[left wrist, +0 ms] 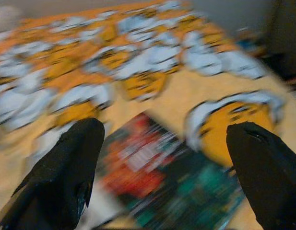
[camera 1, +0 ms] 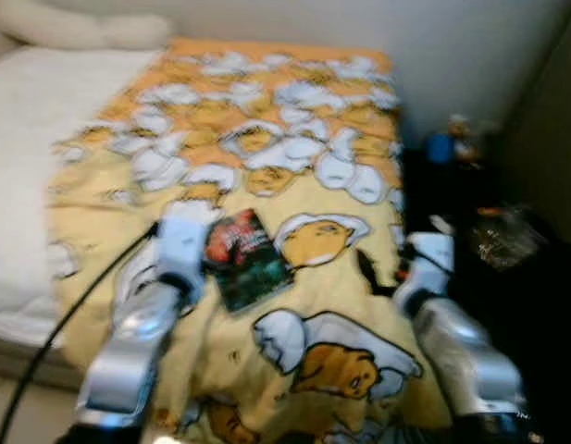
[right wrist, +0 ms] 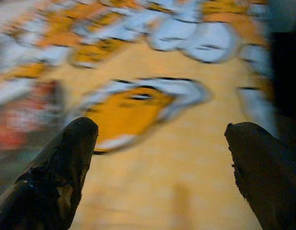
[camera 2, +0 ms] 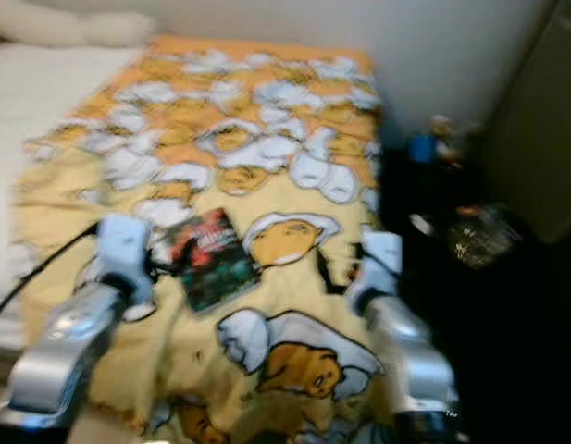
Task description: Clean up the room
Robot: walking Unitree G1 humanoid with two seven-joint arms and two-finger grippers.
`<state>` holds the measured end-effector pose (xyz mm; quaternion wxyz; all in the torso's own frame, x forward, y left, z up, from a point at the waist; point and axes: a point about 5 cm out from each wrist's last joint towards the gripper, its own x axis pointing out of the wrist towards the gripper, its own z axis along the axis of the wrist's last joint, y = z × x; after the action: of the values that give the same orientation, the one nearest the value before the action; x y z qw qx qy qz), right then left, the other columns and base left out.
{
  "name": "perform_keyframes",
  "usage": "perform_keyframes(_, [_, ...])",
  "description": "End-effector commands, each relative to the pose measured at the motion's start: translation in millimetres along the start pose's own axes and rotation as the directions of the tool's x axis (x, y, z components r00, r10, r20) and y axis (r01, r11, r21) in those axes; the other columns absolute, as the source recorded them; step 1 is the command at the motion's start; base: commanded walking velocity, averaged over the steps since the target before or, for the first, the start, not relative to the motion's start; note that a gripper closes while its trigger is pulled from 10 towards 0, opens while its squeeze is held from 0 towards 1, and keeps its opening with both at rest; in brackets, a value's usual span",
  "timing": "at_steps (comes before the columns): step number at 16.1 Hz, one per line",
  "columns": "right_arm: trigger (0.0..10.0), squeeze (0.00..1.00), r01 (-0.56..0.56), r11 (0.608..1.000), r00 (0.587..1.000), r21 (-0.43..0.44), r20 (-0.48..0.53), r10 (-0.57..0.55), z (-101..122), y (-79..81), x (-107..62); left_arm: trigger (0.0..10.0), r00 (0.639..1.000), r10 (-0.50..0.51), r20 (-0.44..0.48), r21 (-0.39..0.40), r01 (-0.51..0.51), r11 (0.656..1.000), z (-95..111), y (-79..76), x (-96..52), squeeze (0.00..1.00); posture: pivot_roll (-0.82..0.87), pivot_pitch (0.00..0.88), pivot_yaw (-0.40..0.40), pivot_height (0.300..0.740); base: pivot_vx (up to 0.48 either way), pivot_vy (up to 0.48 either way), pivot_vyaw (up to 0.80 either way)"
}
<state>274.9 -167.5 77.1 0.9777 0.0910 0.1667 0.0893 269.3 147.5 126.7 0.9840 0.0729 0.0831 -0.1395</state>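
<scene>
A book [camera 1: 244, 259] with a red and dark green cover lies flat on the yellow cartoon-print blanket [camera 1: 266, 148] covering the bed. My left gripper [left wrist: 162, 148] hovers just above and beside the book, open, with the book [left wrist: 171, 182] showing between its two black fingers [left wrist: 71, 163]. My right gripper [right wrist: 159, 163] is held over the blanket to the right of the book, also open, with nothing between its fingers [right wrist: 66, 158]. All views are blurred by motion.
A white mattress [camera 1: 26, 139] with pillows [camera 1: 72, 28] lies left of the blanket. Right of the bed is a dark surface with a blue item [camera 1: 440, 146] and a clear plastic bag [camera 1: 507, 236]. A black cable [camera 1: 63, 324] trails along my left arm.
</scene>
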Motion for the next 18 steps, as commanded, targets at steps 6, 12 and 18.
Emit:
perform_keyframes(6, [10.0, 0.0, -0.098, 0.994, 0.995, -0.038, -0.024, 0.098, 0, 20.6, 3.6, 10.0, 1.0, 0.025, -0.013, 0.02, -0.024, 1.0, -4, 8.8, -3.5, 0.38, -0.11, 0.0, 0.014, 0.74, 0.34, 0.0, 0.27])
perform_keyframes(12, [10.0, 0.0, -0.159, 0.984, 0.985, -0.082, -0.084, 0.152, -9, 19.3, -0.4, 10.0, 1.0, 0.006, -0.014, 0.024, -0.006, 1.0, -4, 5.9, -4.0, 0.37, -0.11, 0.0, 0.017, 0.74, 0.0, 0.0, 0.0])
perform_keyframes(18, [10.0, 0.0, -0.164, 0.984, 0.983, -0.074, -0.094, 0.156, -12, 20.4, -0.4, 10.0, 0.999, -0.027, -0.033, 0.04, 0.028, 0.999, -6, 2.5, -5.3, 0.37, -0.11, 0.0, 0.019, 0.74, 0.0, 0.0, 0.0])
